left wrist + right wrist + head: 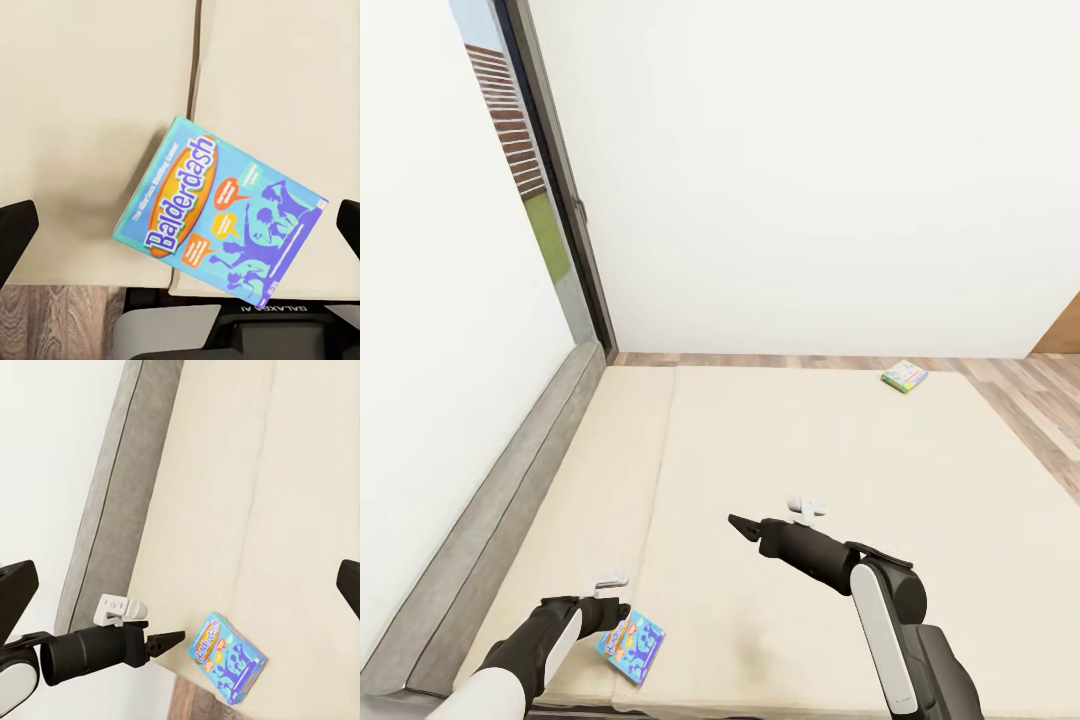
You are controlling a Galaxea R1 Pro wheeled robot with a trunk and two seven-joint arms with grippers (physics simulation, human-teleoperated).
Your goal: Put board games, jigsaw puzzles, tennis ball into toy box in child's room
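You had the bed [810, 470] spread before you: a plain beige mattress, matte and smooth, split by a long straight seam, with a low grey padded headboard [490, 520] along the white wall on your left. The blue-purple board game [631, 647], a thin flat rectangular box with a glossy cover reading "Balderdash", lay flat at the near edge of the mattress, its corner almost over the rim. Your left gripper [622, 610] hung just above and beside that box, its dark fingers set wide apart with the box between them in the left wrist view [221, 217]; nothing was gripped. Your right gripper [743, 527] hovered over the bare middle of the mattress, its fingers apart too and empty, well away from either game. The green-edged board game [905, 376] lay flat at the far right corner of the bed, too small for its print to be read. Beyond it ran wood-plank floor [1030, 390], and a dark-framed window [540, 180] cut off at the top showed a brown slatted fence and grass outside.
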